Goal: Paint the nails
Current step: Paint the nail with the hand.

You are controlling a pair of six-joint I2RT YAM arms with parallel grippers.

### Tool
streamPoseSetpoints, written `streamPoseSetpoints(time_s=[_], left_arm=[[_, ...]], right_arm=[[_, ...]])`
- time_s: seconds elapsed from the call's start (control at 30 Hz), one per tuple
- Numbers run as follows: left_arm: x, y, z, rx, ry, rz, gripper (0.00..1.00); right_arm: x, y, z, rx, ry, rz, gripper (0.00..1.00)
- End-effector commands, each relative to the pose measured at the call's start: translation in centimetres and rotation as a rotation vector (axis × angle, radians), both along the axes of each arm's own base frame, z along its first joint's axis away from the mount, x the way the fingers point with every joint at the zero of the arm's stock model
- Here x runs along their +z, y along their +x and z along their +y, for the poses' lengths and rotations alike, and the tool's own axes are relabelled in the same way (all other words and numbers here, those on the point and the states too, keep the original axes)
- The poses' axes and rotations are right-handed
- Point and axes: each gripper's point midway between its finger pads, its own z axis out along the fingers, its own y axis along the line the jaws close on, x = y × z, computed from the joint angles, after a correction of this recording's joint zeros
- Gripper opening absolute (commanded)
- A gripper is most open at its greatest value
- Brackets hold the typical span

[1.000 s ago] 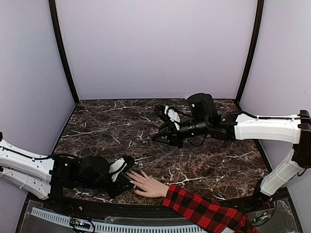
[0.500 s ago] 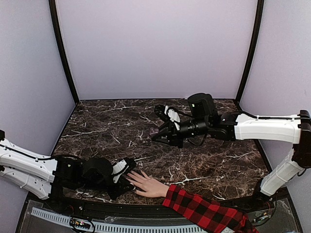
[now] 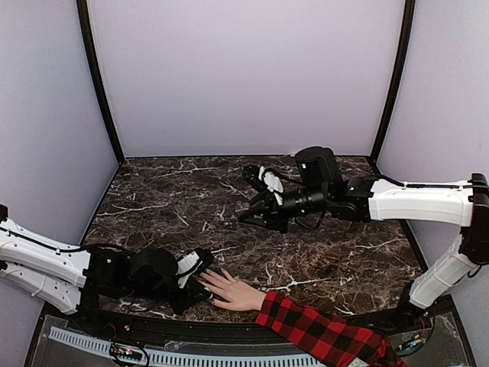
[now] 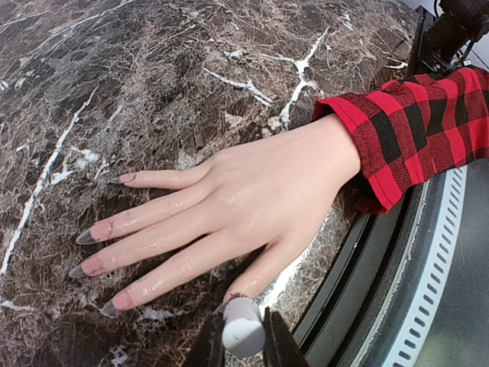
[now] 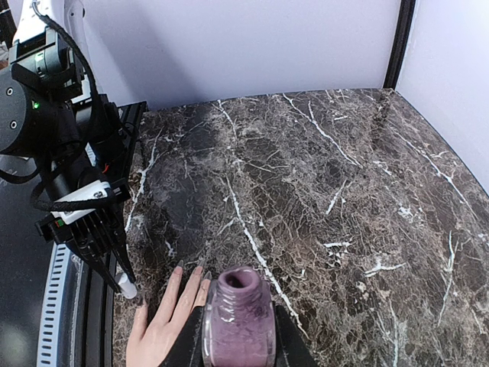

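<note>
A pale hand (image 3: 234,293) in a red-and-black plaid sleeve (image 3: 321,333) lies flat at the table's near edge, fingers spread toward the left. In the left wrist view its nails (image 4: 85,236) are long, pointed and greyish. My left gripper (image 4: 243,327) is shut on a white brush cap (image 4: 243,333), which sits right at the thumb tip; the brush itself is hidden under the cap. My right gripper (image 5: 238,340) is shut on an open purple polish bottle (image 5: 238,317), held upright above mid-table, well away from the hand (image 5: 164,325).
The dark marble table (image 3: 176,199) has lilac walls on three sides. A black and grey ribbed rail (image 4: 412,283) runs along the near edge just beside the thumb. The left arm (image 3: 46,267) lies low along the front left.
The left gripper edged slightly down, then held still. The right arm and the bottle have not moved.
</note>
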Motion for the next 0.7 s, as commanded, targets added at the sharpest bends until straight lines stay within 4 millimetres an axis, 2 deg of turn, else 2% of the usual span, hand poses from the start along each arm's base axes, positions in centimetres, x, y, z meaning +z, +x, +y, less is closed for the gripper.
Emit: streamPoseSetpoints(time_s=[0.0,0.67], left_arm=[[-0.93,0.06,0.95,0.020,0.031,0.013,0.00],[-1.39,-0.04,1.63,0.031,0.053,0.023,0.00]], right_arm=[[0.78,0.53,0.23,-0.003,0.030,-0.023,0.00],[0.76,0.53,0.24,-0.003,0.030,-0.021,0.00]])
